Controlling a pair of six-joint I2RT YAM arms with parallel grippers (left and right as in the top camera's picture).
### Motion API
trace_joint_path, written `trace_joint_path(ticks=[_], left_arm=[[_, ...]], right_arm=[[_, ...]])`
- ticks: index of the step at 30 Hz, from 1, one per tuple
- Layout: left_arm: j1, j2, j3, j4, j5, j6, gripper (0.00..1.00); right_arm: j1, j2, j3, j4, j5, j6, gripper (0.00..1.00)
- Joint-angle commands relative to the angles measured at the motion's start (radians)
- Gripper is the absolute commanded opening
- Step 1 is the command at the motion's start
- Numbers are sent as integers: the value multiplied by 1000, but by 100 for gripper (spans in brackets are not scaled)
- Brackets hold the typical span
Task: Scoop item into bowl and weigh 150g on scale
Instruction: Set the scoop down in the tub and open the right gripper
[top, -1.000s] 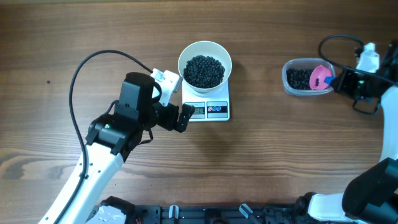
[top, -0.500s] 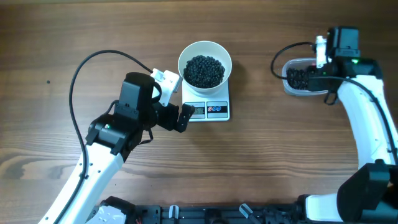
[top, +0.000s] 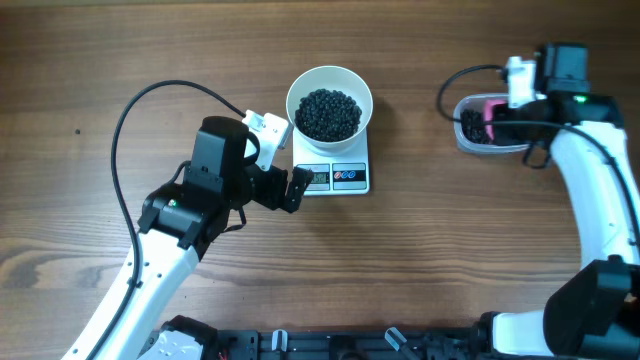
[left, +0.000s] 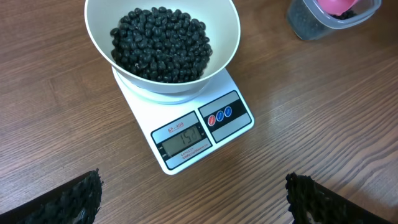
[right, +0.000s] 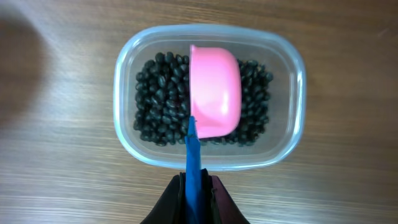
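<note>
Scoop (right: 214, 93) handle points straight back into gripping right hand (right: 198, 182); left hand (left: 193, 202) open.

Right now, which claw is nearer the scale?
Left. The left claw sits open right beside the display corner of the scale. The right claw is far off to the right, over the clear container of black beans, shut on the blue handle of the pink scoop.
</note>
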Motion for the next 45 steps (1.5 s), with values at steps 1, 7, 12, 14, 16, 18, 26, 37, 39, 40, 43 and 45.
trace_joint_path(ticks=[1, 7, 12, 14, 16, 18, 26, 37, 39, 40, 43, 45], left_arm=[[-3, 3, 13, 3, -6, 20, 100], [-3, 3, 13, 0, -6, 20, 100], [-3, 3, 13, 0, -6, 20, 100], [-4, 3, 13, 0, -6, 20, 100], [-3, 3, 13, 0, -6, 19, 100], [-4, 3, 13, 0, -6, 20, 100], [-4, 3, 13, 0, -6, 20, 100], [-4, 3, 13, 0, -6, 20, 100], [-3, 3, 13, 0, -6, 20, 100], [-4, 3, 13, 0, -6, 20, 100], [-4, 3, 13, 0, -6, 20, 100], [-3, 3, 13, 0, -6, 19, 100]], right_arm=[[-148, -26, 9, -2, -296, 63, 4], [-302, 9, 8, -11, -476, 238, 5], [-304, 68, 8, -14, -476, 316, 9], [-304, 76, 8, -18, -475, 334, 13], [-304, 76, 8, -18, -474, 333, 13], [-304, 76, 8, -40, -418, 334, 43], [-304, 76, 8, -166, -45, 333, 100], [-303, -181, 8, -163, -40, 330, 100], [-294, -267, 8, -142, -40, 329, 100], [-286, -301, 8, -142, -40, 320, 100], [-275, -385, 8, -125, -40, 304, 100], [-275, -428, 8, -95, -45, 278, 100]])
